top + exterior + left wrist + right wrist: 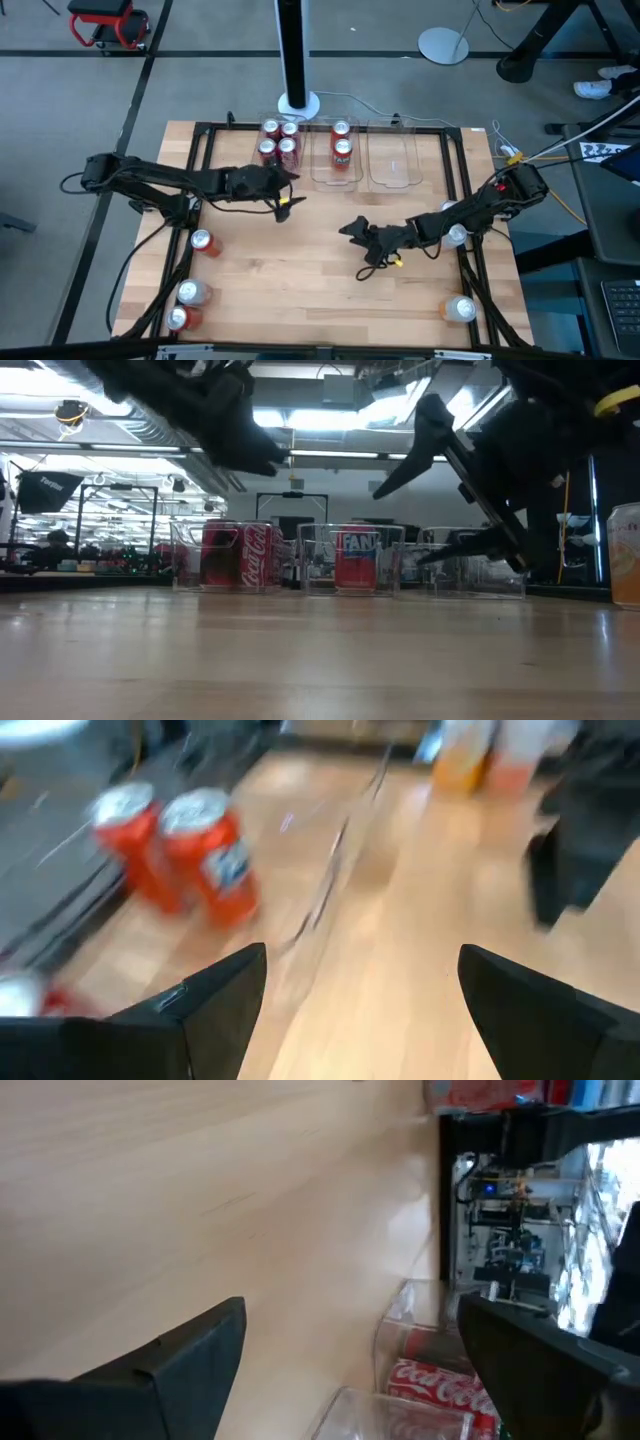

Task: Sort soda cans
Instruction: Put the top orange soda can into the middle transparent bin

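Jaws of both grippers stand wide and hold nothing. Left gripper (288,190) hangs just in front of the bin of red Coca-Cola cans (279,140), which stand upright. Right gripper (352,229) hovers over bare mid-surface (300,270), facing the left side. Loose cans remain: one red can (203,241) and two more (185,304) at the left arm's side, nearer the left jaws; a pale-orange can (461,309) sits nearer the right arm. Fanta cans (342,145) fill the middle bin; the right-hand bin (392,160) holds none.

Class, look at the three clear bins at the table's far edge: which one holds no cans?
The right bin: it is bare, while the left bin holds four cans and the middle bin holds two.
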